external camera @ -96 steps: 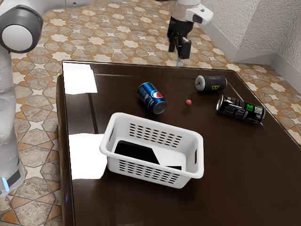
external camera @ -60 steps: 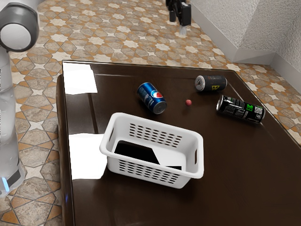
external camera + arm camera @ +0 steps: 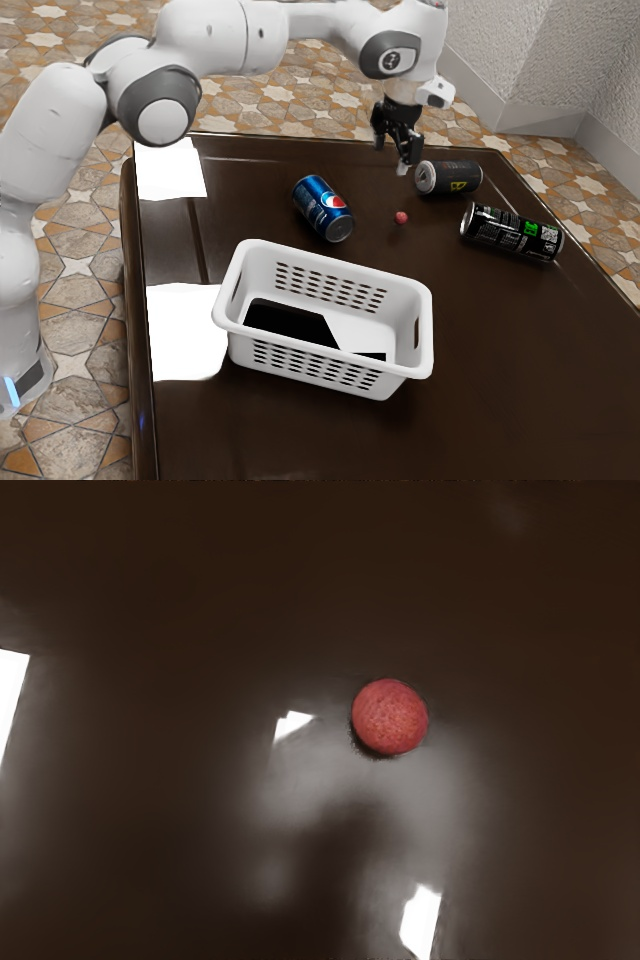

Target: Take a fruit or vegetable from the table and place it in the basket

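Observation:
My black gripper [image 3: 394,154] hangs above the table's far part in the exterior view, its two fingers apart with nothing seen between them. Lower in that view, a small round red fruit [image 3: 401,217] lies on the dark table, apart from the gripper. The wrist view has the same red fruit [image 3: 390,717], dimpled and round, on the glossy tabletop. Nearer the exterior camera, the white perforated basket [image 3: 427,340] stands upright; black and white patches show on its floor.
A blue Pepsi can [image 3: 323,209] lies toward the exterior view's left of the fruit. A dark can [image 3: 450,178] and a black-and-green can [image 3: 512,232] lie toward its right. Bright reflections mark the dark table [image 3: 520,370].
In the exterior view, my gripper rose between the two earlier pictures, and now stands lower and a little further right, over the table. The fruit, basket and cans have stayed put.

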